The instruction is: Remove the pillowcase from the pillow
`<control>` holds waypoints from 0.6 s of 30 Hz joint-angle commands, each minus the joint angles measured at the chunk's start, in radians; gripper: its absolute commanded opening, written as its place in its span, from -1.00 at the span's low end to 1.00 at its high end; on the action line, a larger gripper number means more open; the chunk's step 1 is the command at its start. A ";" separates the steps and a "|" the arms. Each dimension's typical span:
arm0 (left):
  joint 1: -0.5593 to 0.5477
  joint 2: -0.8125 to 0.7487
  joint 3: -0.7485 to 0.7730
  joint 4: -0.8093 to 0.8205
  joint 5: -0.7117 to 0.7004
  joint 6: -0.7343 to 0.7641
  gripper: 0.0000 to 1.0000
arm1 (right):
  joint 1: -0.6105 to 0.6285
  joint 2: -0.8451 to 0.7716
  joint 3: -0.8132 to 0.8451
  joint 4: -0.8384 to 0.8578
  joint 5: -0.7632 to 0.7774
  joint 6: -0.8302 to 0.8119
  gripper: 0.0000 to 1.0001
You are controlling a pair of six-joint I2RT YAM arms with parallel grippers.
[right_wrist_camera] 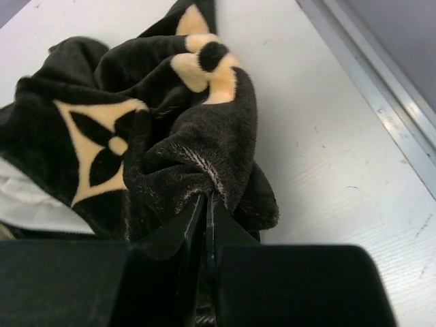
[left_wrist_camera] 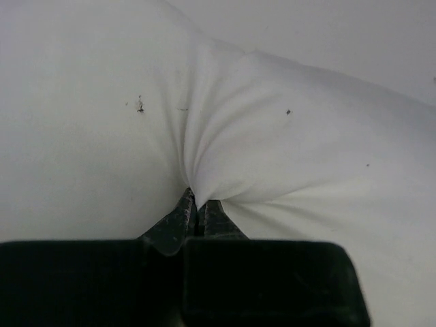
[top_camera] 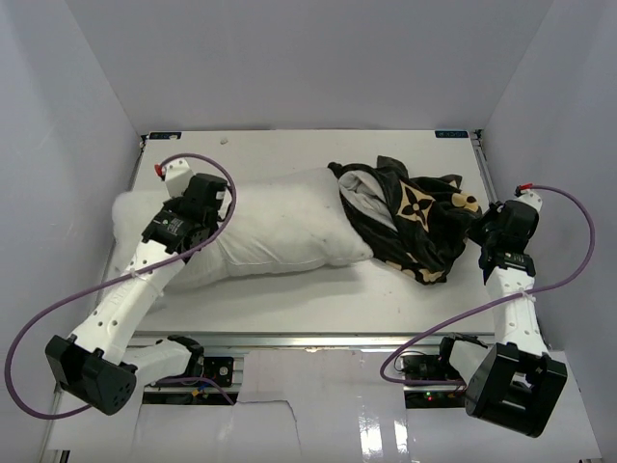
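Pillowcase (top_camera: 415,217): black plush with tan flower and star motifs, bunched in a rumpled heap on the right part of the table. It is off the pillow, beside its right end. Its pale inner side shows where the mouth gapes towards the left.
Pillow (top_camera: 270,227): long, plump and plain white, lying across the table from left to right. All of its length is bare. The left end sits close to the left wall and the right end lies beside the black cover.
Left gripper (left_wrist_camera: 196,208): fingers pressed together on a pinch of the white pillow fabric. Creases fan out from the tips across the cloth. From above, it sits on the pillow's left part.
Right gripper (right_wrist_camera: 208,204): fingers closed on a thick fold of the pillowcase at the heap's right side, with the plush bulging over the tips.
Left arm (top_camera: 125,299): white links rising from the near-left base and leaning in over the pillow.
Right arm (top_camera: 511,289): rising from the near-right base, with its black wrist just beside the heap.
Table (top_camera: 289,299): white and flat, with both soft things resting on it.
Rail (right_wrist_camera: 381,102): a metal strip along the table's right edge, apart from the cloth.
Cables (top_camera: 58,318): purple, one looping out from each arm.
Walls (top_camera: 318,58): plain pale panels closing in the left, far and right sides.
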 commanded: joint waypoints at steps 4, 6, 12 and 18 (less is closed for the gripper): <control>-0.006 -0.145 -0.234 0.173 0.140 -0.178 -1.00 | -0.004 -0.036 -0.010 0.063 -0.100 -0.002 -0.85; -0.004 -0.179 -0.261 0.244 0.210 -0.092 -0.79 | -0.004 -0.050 -0.010 0.058 -0.100 -0.006 -0.85; -0.007 -0.204 -0.122 0.210 0.551 0.187 0.59 | -0.002 -0.073 -0.026 0.064 -0.148 -0.002 -0.84; -0.068 -0.104 -0.042 0.267 0.969 0.298 0.60 | -0.004 -0.076 -0.044 0.075 -0.181 0.001 -0.84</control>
